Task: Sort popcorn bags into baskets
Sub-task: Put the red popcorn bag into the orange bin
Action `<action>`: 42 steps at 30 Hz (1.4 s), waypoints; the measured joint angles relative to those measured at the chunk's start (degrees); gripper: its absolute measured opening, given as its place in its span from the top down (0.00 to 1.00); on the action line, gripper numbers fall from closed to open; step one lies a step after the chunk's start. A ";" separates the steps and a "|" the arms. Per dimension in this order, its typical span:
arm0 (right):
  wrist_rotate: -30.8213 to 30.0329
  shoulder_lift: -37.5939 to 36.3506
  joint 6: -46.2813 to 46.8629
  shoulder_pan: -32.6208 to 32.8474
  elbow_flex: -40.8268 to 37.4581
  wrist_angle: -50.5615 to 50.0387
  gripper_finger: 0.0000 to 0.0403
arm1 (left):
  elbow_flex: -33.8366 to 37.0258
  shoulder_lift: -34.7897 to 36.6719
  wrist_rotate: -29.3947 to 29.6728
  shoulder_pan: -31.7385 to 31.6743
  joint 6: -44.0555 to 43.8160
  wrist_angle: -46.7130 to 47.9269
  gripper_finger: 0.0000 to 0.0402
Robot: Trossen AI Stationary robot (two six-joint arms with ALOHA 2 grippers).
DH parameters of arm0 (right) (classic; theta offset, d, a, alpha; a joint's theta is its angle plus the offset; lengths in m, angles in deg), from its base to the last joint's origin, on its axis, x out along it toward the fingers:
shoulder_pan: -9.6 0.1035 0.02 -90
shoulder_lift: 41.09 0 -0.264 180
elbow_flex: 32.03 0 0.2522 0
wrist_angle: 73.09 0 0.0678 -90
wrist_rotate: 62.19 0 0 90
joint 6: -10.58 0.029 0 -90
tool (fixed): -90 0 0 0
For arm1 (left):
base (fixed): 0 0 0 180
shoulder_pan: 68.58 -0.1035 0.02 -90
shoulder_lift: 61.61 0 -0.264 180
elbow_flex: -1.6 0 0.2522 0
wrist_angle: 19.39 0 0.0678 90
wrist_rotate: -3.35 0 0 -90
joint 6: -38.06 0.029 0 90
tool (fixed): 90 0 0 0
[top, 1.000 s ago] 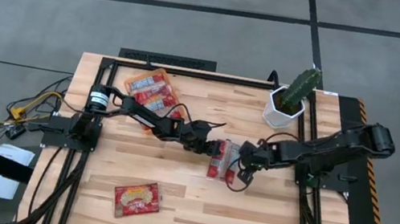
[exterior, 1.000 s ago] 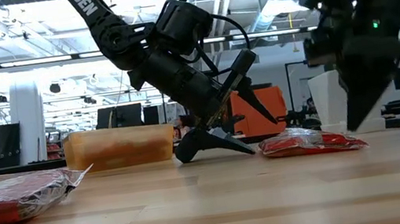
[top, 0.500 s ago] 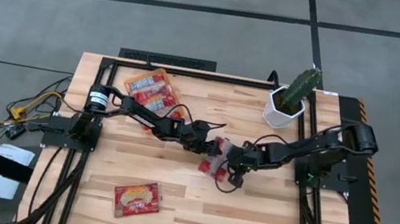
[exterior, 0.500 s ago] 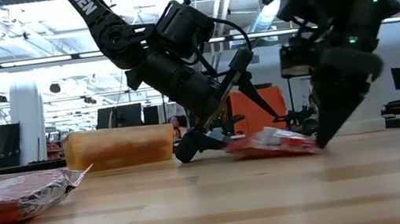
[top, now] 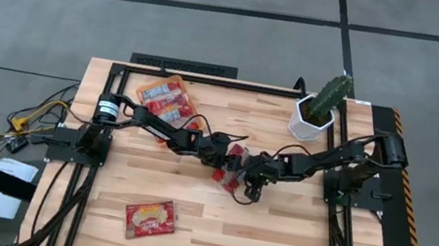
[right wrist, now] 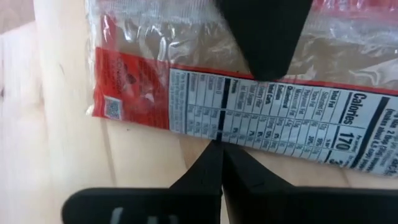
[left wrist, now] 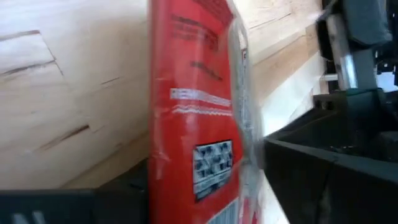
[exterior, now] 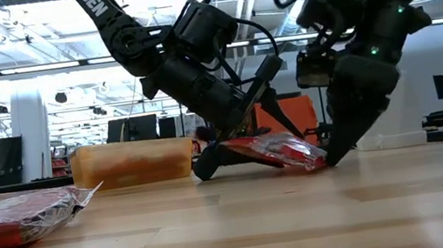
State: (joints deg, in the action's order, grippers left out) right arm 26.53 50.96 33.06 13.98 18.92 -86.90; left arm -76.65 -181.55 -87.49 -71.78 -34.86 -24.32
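A red popcorn bag [top: 228, 167] lies mid-table between both grippers. In the low view, this bag [exterior: 269, 148] is tilted, with its end toward the table's left raised. My left gripper [top: 232, 154] is open, and the bag [left wrist: 199, 106] reaches in between its fingers. My right gripper [top: 245, 184] is shut at the bag's opposite edge. The bag's back shows a nutrition label [right wrist: 267, 118]. The orange basket [top: 141, 83] at the far left holds several bags [top: 168, 101]. Another bag [top: 150, 217] lies flat near the front edge. My left gripper [exterior: 277, 111] has the bag's raised end [exterior: 229, 146] lying on its lower finger, which rests on the table. Its upper finger [right wrist: 267, 37] stands over the bag and does not close on it. My right gripper [right wrist: 219, 144] pushes the bag's long edge [right wrist: 217, 138] with its shut fingertips, slanting down from the table's right. That edge [exterior: 319, 160] stays on the table.
A white pot with a green cactus [top: 309, 120] stands at the far right, behind my right arm. The loose bag [exterior: 15, 216] lies near the front left. Black frame rails [top: 337, 223] run along the table's sides. Bare wood stretches across the near right.
My right gripper moved toward the table's left and came down to the tabletop, shut, pushing the bag along. The bag slid left into my open left gripper, and its left end rode up onto the lower finger while its right edge stayed on the table.
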 joint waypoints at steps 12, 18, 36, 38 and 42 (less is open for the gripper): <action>-2.20 -17.39 -0.07 0.09 -0.02 -12.98 0.96 | -0.19 -0.02 -0.58 -0.11 2.07 -2.04 0.92; -6.14 -28.40 1.37 0.07 -0.05 -22.31 0.94 | -0.01 0.98 -2.94 -0.90 3.45 -4.41 0.97; -16.91 -42.81 4.50 -0.05 -0.09 -35.76 0.93 | -0.20 31.82 -23.09 -19.15 31.50 31.24 0.99; -16.91 -42.00 4.52 -0.04 -0.09 -35.46 0.92 | -0.12 35.96 -22.14 -23.62 36.79 39.96 0.99; -16.91 -40.27 4.52 -0.04 -0.09 -35.23 0.94 | -0.22 41.46 -17.85 -33.20 48.72 52.80 0.99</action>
State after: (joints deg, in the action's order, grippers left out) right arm 9.61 10.69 37.58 13.94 18.83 -122.12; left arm -76.87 -140.09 -105.34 -104.98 13.85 28.48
